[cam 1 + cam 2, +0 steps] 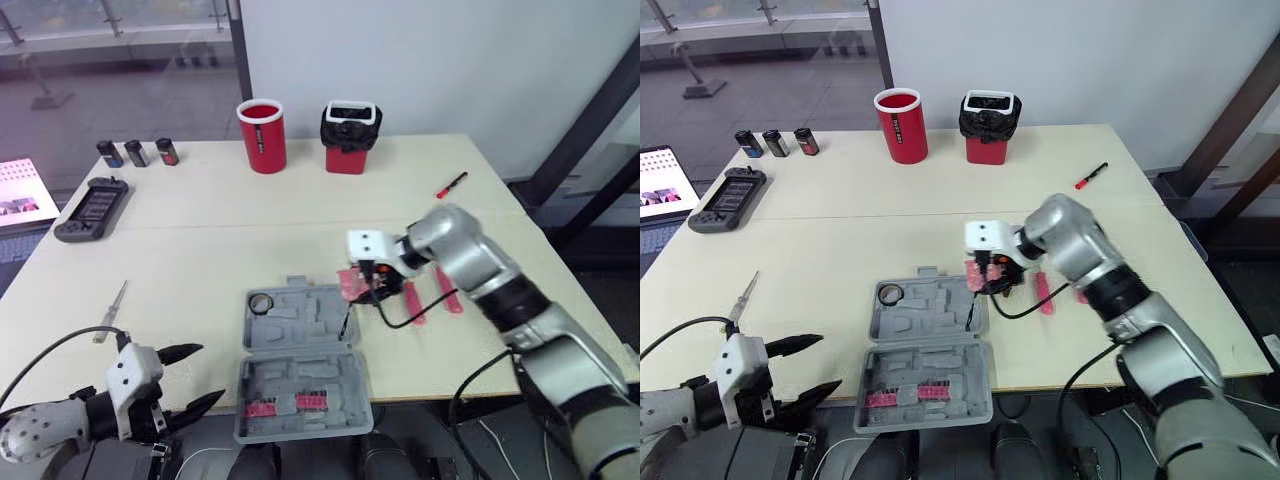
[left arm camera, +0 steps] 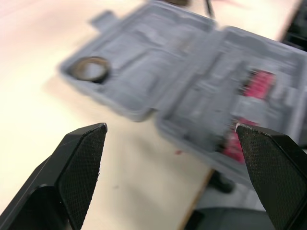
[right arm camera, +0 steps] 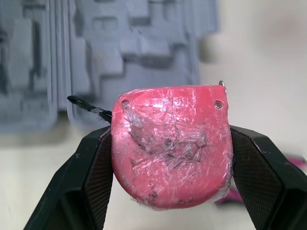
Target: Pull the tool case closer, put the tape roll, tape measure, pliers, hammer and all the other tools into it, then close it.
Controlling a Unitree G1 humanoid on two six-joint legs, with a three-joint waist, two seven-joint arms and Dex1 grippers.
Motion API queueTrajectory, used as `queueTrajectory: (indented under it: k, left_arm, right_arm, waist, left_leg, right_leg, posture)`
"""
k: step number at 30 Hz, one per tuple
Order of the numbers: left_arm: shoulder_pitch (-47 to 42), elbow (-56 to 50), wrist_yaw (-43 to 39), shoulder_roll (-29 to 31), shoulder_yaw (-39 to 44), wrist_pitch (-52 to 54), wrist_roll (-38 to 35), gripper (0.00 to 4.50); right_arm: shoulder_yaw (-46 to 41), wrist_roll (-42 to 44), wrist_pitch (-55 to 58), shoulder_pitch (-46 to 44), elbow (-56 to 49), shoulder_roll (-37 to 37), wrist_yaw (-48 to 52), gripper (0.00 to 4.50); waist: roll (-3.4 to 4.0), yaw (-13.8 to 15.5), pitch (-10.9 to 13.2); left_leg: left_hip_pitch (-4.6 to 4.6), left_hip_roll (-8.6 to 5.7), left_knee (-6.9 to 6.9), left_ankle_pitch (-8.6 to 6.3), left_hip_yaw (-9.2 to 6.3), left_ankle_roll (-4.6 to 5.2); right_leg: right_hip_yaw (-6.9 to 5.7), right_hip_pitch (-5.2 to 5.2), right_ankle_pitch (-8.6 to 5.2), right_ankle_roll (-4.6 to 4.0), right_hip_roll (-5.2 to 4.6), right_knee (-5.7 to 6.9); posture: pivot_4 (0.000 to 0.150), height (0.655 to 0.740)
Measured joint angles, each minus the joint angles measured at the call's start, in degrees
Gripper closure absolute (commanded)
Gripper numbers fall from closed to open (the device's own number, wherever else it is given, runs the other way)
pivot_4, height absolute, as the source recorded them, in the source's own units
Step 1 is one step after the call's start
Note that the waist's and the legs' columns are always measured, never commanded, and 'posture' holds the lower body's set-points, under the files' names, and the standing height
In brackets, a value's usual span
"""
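The right tool [image 1: 990, 278] is clamped on the red tape measure [image 3: 170, 143], one black finger flat against each side, just off the right edge of the open grey tool case [image 1: 310, 318] at lower centre of the frame. The left tool [image 1: 208, 372] hangs at lower left with its fingers spread wide and nothing between them.

The step in hand looks like seating the tape measure in the case. To do it well, carry it left over the moulded far half, find the recess that suits its rounded body, lower it until it sits, and only then let go. The plastic looks scuffed and slick, so a drop from height could bounce it out. The tape roll [image 1: 261, 303] lies in that half's upper-left corner and should be left clear.

The pale counter [image 1: 200, 250] also carries what look like pink-handled pliers [image 1: 447, 291] right of the case, a screwdriver [image 1: 110, 312] at left, and a red pen [image 1: 451, 184]. At the back stand a red cup [image 1: 262, 135], a red bin [image 1: 350, 137] with a black liner, and three batteries [image 1: 138, 152]. Behind are a white wall and, upper left, glazing.
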Motion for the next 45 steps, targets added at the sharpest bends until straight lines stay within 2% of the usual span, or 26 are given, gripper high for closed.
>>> queueTrajectory:
  k: [8, 15, 24, 26, 28, 37, 42, 43, 44, 45]
  left_arm:
    - [3.1, -2.7, 6.1, -7.2, 0.5, -3.2, 0.0, 0.0]
    - [7.3, -4.2, 9.0, -8.3, 0.6, -4.3, 2.0, 0.0]
    - [8.6, -5.9, 9.4, -8.0, 0.3, -3.3, 2.0, 0.0]
    - [8.3, -5.9, 9.5, -8.0, 0.3, -3.0, 2.0, 0.0]
    - [8.3, -5.9, 9.4, -7.6, -0.1, -2.7, 2.0, 0.0]
    - [6.8, -6.0, 8.6, -6.7, -0.5, -0.5, 1.4, 0.0]
    - [4.8, -6.0, 8.4, -6.0, -0.5, 0.3, 1.0, 0.0]
    - [4.2, -5.9, 8.3, -6.0, -0.4, 0.7, 0.6, 0.0]
    - [3.8, -5.8, 8.3, -6.0, -0.4, 0.8, 0.1, 0.0]
    - [3.3, -5.8, 8.2, -5.9, -0.4, 1.0, -0.2, 0.0]
  right_arm:
    - [6.4, -5.7, -6.4, -4.2, 12.6, 7.4, -3.3, 1.5]
    - [7.3, -8.8, -12.0, -4.5, 21.9, 12.7, -8.2, 1.5]
    - [6.5, -9.5, -14.7, -5.1, 25.2, 14.8, -10.3, 1.5]
    - [6.1, -9.5, -14.7, -5.1, 25.2, 14.8, -10.5, 0.48]
    - [6.0, -9.5, -14.7, -5.1, 24.6, 14.7, -10.5, 0.04]
    - [0.2, -6.3, -8.7, -4.1, 9.0, 8.8, -6.0, 0.04]
    - [-7.0, 0.3, -14.2, 2.2, 7.7, 8.9, -8.9, 0.04]
    - [-8.3, 1.7, -15.2, 3.3, 7.8, 9.1, -9.3, 0.45]
    - [-9.0, 2.7, -15.8, 3.8, 8.3, 9.2, -9.3, 0.6]
    - [-9.8, 4.0, -16.1, 4.0, 9.1, 9.5, -9.1, 0.95]
  waist:
    - [-0.01, -0.5, 0.0]
    - [0.0, -0.4, 0.0]
    - [0.0, -0.6, 0.0]
    - [0.01, -0.5, 0.0]
    - [0.01, -0.5, 0.0]
    - [0.0, -0.4, 0.0]
    - [0.0, -0.4, 0.0]
    - [0.0, -0.4, 0.0]
    - [0.0, -0.4, 0.0]
    - [0.0, -0.5, 0.0]
  left_leg:
    - [0.03, 0.0, -0.02, 0.0, 0.0, -0.01]
    - [0.04, -0.01, -0.01, 0.0, 0.0, -0.01]
    - [0.08, 0.0, -0.03, 0.0, 0.0, -0.01]
    - [0.08, 0.0, -0.02, 0.0, 0.0, -0.01]
    - [0.08, 0.0, -0.02, 0.0, 0.0, -0.01]
    - [0.06, 0.0, -0.02, 0.0, 0.0, -0.01]
    - [0.05, -0.01, -0.02, 0.0, 0.0, -0.01]
    - [0.05, -0.01, -0.01, 0.0, 0.0, -0.01]
    - [0.05, 0.0, -0.01, 0.0, 0.0, -0.01]
    - [0.06, 0.0, -0.01, 0.0, 0.0, -0.01]
  right_leg:
    - [-0.01, -0.03, 0.02, 0.01, 0.02, 0.05]
    - [0.0, -0.03, 0.02, 0.01, 0.02, 0.05]
    - [-0.01, -0.03, 0.01, 0.0, 0.03, 0.11]
    - [-0.01, -0.03, 0.01, 0.0, 0.03, 0.11]
    - [0.0, -0.03, 0.01, 0.0, 0.03, 0.11]
    - [0.0, -0.05, 0.0, 0.01, 0.02, 0.11]
    - [0.0, -0.04, 0.0, 0.01, 0.02, 0.1]
    - [0.0, -0.04, 0.0, 0.01, 0.02, 0.1]
    - [0.0, -0.04, 0.01, 0.01, 0.02, 0.1]
    - [0.0, -0.04, 0.01, 0.01, 0.02, 0.12]
  posture:
    - [0.15, 0.74]
    - [0.15, 0.74]
    - [0.15, 0.74]
    - [0.15, 0.74]
    - [0.15, 0.74]
    - [0.15, 0.74]
    - [0.15, 0.74]
    - [0.15, 0.74]
    - [0.15, 0.74]
    - [0.15, 0.74]
